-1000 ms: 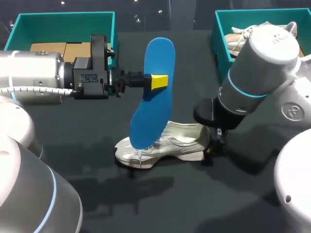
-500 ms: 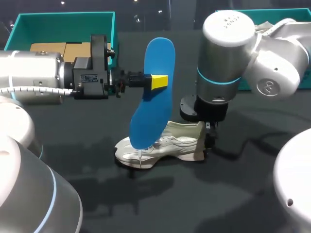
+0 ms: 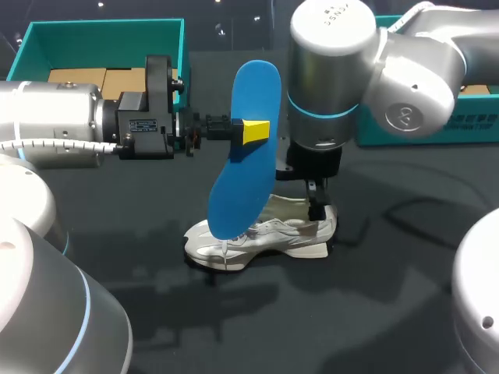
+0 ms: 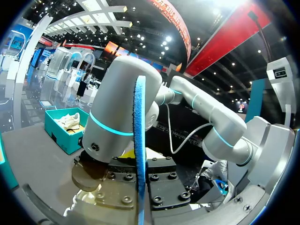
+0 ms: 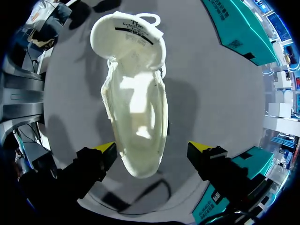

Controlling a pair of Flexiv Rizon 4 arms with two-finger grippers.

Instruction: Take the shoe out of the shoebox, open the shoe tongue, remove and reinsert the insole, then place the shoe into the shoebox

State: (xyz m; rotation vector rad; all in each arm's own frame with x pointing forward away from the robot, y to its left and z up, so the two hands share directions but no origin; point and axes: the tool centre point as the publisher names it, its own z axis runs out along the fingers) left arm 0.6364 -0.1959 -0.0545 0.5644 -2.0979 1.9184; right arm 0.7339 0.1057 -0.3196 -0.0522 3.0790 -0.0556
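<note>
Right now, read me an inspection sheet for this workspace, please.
Surface: dark table, shoe standing on it.
Job's things: white shoe, tongue folded open; blue insole held up on edge; left shoebox and right shoebox at the back.
Clutter: brown cardboard in the left shoebox.
Grippers: left gripper shut on the insole; right gripper open, fingers straddling the shoe's heel, not touching.
Cables: white hose along the left arm.
Surroundings: exhibition hall with booths and a person standing.

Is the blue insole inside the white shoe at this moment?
No, the left pincer holds the whole insole upright, outside the shoe, which lies on the table.
</note>
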